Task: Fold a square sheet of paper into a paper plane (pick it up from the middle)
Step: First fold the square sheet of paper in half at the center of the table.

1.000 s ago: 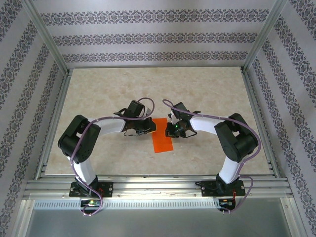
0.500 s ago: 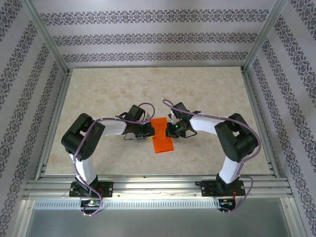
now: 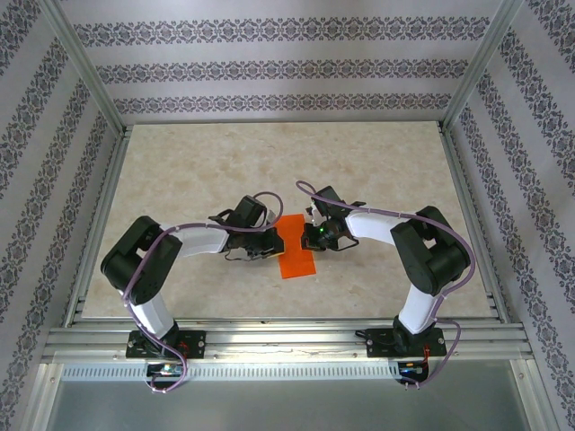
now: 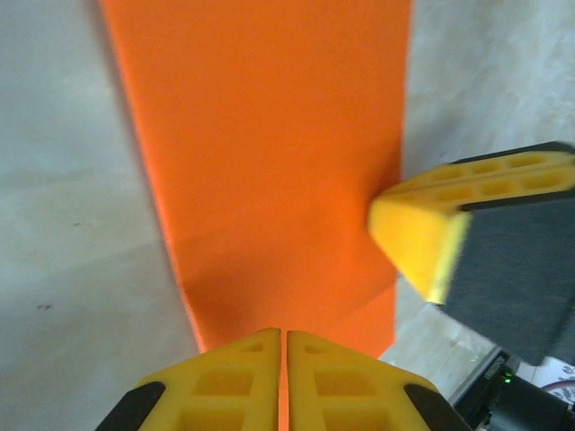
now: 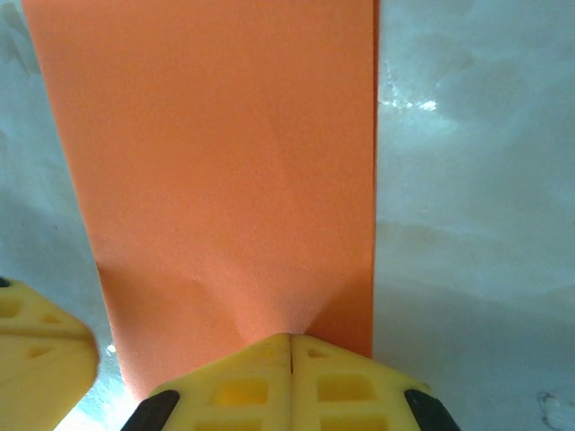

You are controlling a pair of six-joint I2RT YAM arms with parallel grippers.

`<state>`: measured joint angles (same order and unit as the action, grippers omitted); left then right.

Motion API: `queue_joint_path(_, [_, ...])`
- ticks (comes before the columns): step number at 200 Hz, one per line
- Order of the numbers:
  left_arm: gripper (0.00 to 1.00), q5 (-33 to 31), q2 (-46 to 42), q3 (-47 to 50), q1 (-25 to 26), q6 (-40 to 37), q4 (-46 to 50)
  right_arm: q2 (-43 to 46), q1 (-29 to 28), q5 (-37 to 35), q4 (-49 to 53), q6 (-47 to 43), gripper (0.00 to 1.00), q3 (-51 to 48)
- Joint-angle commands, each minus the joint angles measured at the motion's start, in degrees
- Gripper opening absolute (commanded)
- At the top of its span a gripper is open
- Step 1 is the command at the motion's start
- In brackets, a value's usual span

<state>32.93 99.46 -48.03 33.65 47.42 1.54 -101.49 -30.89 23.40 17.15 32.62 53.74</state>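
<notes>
**A:** Where's the sheet [image 3: 296, 258]?

**B:** Mid-table [image 3: 180, 171], flat. It's a narrow rectangle, so prob. halved already.

**A:** Grippers?

**B:** L gripper [image 3: 271, 243] is at its left side, R gripper [image 3: 311, 236] at its right. R has fingers closed, L slightly open, tips at the paper's edges. Can't tell if you're pinching it or just pressing.

**A:** Step?

**B:** Looks like setting the centre crease, before the nose folds. Next you'll need one tip pinning the sheet while the other lifts a corner w/o dragging it.
</notes>
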Motion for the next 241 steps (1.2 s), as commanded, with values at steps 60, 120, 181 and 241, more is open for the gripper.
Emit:
queue_joint_path(60, [0.12,-1.9,-0.7,3.5,0.5,0.1,0.4,-0.3,-0.2,-3.2,5.9,-0.6,0.00,-1.8])
queue_joint_path(120, [0.12,2.1,-4.8,2.3,4.3,4.7,-2.5,-0.3,-0.2,-3.1,5.4,-0.3,0.00,-2.2])
queue_joint_path(181, [0.11,1.9,0.0,6.2,9.0,8.2,-7.2,-0.5,-0.2,-3.4,5.2,-0.2,0.00,-2.6])
queue_joint_path(241, [0.10,1.5,-1.7,11.8,9.8,8.9,-9.4,-0.9,-0.2,-3.7,5.0,0.2,0.00,-2.3])
